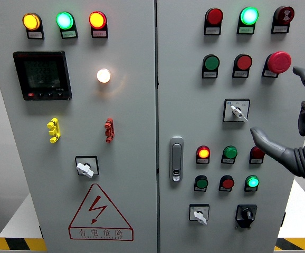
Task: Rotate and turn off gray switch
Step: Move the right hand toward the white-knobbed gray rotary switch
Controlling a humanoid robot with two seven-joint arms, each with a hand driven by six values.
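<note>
1. The right hand [300, 124] reaches in from the right edge, fingers spread and holding nothing, thumb pointing left over the right door [194, 63].
2. The gray switch [237, 111] sits just left of the hand, above the thumb tip and apart from it, with its lever angled down to the right.
3. A red mushroom button [279, 61] sits above the hand.

Right hand [295, 126] enters from right edge — fingers spread and relaxed, thumb pointing left, index raised, holding nothing. Left arm unseen.
</note>
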